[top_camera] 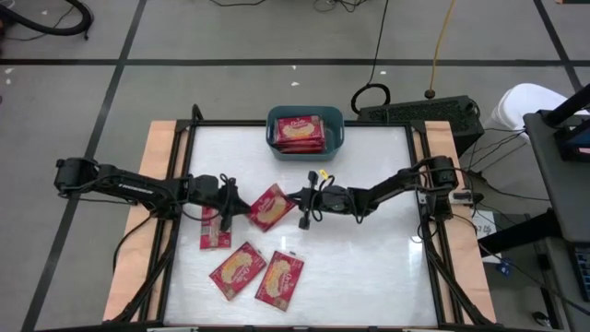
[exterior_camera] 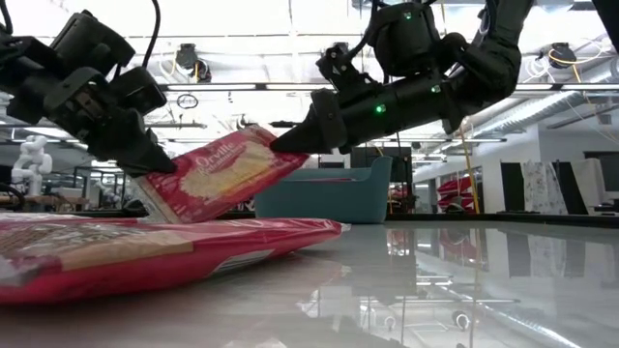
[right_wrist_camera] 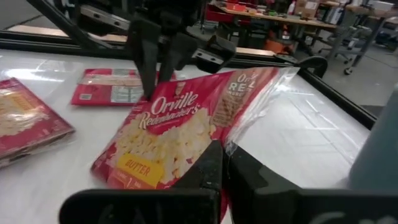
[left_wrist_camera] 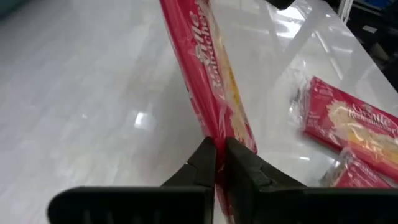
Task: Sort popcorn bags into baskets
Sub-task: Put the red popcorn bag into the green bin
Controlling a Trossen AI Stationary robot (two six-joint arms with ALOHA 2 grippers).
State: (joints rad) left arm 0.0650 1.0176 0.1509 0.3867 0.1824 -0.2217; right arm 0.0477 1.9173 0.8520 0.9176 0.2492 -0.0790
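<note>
**Two claws, one bag**

Your left gripper point(top_camera: 230, 207) and right gripper point(top_camera: 300, 197) are each pinched onto opposite edges of the same popcorn bag point(top_camera: 269, 207), mid-table. Let the right release first, then carry toward the basket point(top_camera: 337, 131) at 12 o'clock.

High overhead; low at tabletop; both wrists close, sharing lifted popcorn bag point(right_wrist_camera: 180, 127).
</note>
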